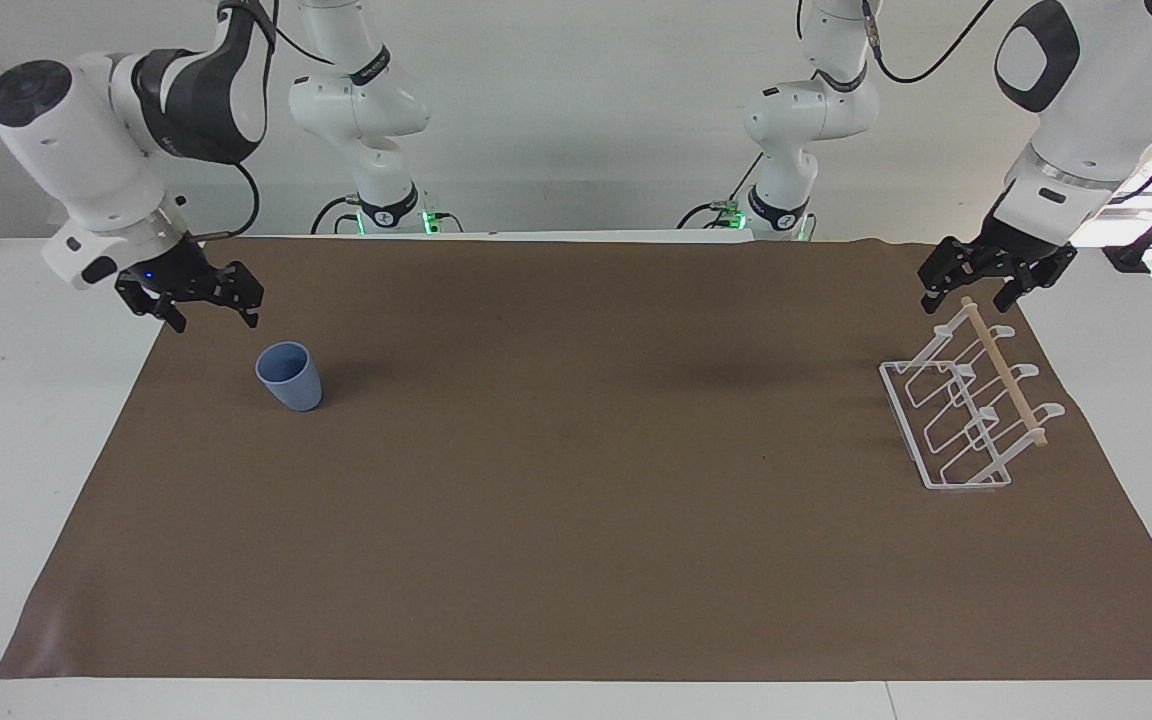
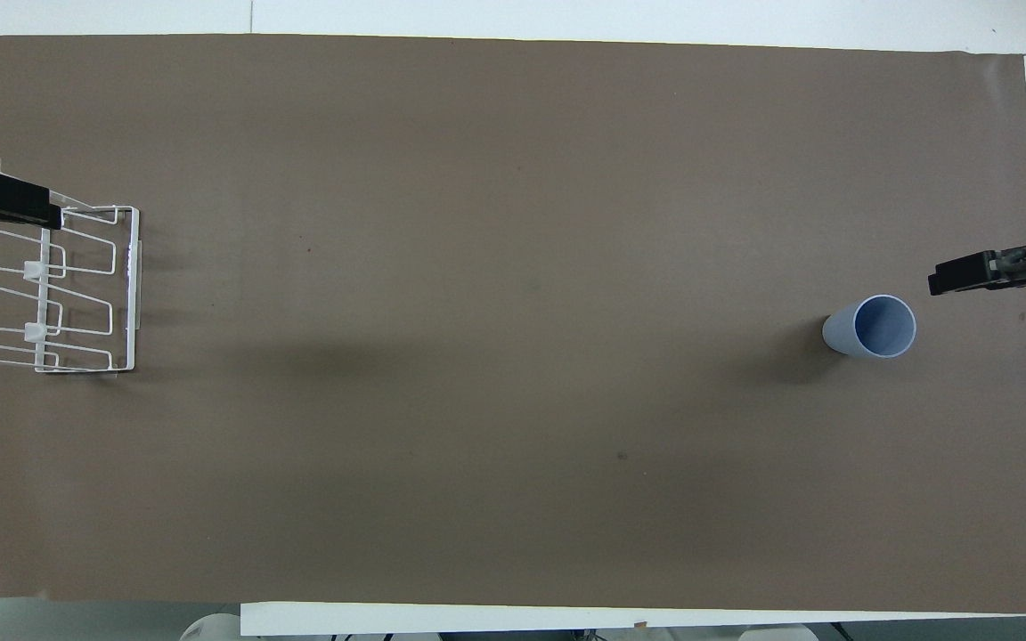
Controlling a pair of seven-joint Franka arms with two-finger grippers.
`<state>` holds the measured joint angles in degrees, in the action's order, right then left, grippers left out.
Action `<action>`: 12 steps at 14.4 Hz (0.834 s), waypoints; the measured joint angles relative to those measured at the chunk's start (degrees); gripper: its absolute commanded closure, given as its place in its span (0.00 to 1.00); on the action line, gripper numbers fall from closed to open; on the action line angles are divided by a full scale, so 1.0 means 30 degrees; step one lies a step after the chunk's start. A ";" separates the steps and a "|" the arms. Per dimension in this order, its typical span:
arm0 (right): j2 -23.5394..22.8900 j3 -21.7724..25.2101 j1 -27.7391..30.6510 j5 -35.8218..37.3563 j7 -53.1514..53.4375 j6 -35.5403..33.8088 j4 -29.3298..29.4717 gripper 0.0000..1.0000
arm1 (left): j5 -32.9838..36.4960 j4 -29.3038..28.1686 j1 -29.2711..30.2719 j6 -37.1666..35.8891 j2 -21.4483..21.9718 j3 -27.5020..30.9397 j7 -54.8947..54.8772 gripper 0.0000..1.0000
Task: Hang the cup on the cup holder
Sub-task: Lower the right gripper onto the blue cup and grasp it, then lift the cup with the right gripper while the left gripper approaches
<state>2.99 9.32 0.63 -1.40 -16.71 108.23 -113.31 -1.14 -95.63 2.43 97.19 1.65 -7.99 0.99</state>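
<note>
Just below the right gripper point(image 1: 204, 309) — its fingers apart and holding nothing — the cup point(image 1: 289, 376) stands upright on the table's brown mat point(image 1: 576, 560). Over the cup holder's point(image 1: 966, 420) dowel end, the left gripper point(image 1: 981, 290) hangs, fingers spread — not touching it.

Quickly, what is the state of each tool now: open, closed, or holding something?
Left tool: open, holding nothing, over the cup holder.
Right tool: open, holding nothing, near the cup.
</note>
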 measured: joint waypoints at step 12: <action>-0.2769 -0.0003 0.0876 -0.0601 -0.4973 0.4599 -0.2725 0.32 | 0.0005 0.0000 -0.0957 -0.0288 -0.0031 0.0245 0.1629 0.00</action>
<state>-5.32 9.31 3.26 -3.20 -31.63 122.03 -121.49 -1.13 -95.63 -0.44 96.33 1.55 -7.26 5.88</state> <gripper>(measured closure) 0.189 0.000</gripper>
